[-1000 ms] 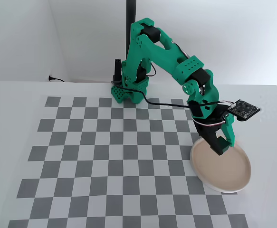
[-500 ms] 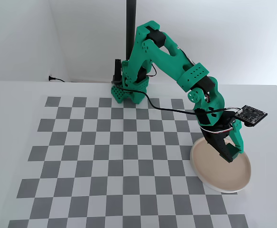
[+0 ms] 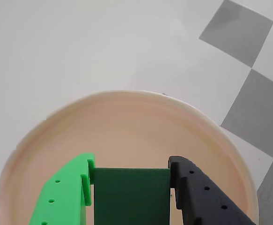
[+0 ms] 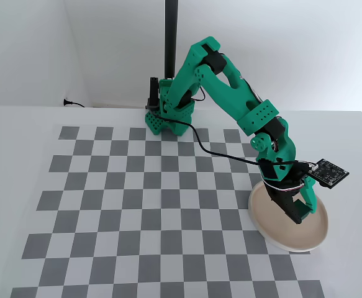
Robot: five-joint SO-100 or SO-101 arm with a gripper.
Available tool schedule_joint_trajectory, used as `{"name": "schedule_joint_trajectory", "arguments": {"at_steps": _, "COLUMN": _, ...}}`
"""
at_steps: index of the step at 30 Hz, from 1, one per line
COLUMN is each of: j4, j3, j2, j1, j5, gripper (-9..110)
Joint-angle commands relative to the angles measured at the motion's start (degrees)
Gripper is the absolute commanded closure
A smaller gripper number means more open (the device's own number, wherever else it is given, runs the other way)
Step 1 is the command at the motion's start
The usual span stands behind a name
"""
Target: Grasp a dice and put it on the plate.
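Two tool [image 3: 130,176] fingers pinch matte cubic dice [image 3: 130,197] over round glossy plate [image 3: 127,122].

Wrist view: gripper [image 3: 129,176] has the dark green dice [image 3: 130,194] squeezed between its fingers, right over the beige plate [image 3: 127,126], checkered mat [image 3: 253,93] off right.

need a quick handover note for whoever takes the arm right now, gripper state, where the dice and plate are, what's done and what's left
Gripper: shut on the dice, which is clamped between the light green and the black fingers.
Plate: at the right edge of the checkerboard in the fixed view; the gripper hangs low over its inside.
Done: dice grasped and carried over the plate.
Left: whether the dice already touches the plate cannot be told; lower if needed, open the fingers, lift the arm clear.
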Motion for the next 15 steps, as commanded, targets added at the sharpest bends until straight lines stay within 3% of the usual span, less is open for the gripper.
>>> {"name": "schedule_joint_trajectory", "arguments": {"at_steps": 1, "j4": -0.3, "j3": -5.1, "j2": 3.7, "j1": 0.2, "j5": 1.4, "gripper": 83}}
{"name": "schedule_joint_trajectory", "arguments": {"at_steps": 15, "j4": 2.2, "j3": -5.1, "j2": 6.2, "j1": 0.8, "j5": 1.3, "gripper": 79}}
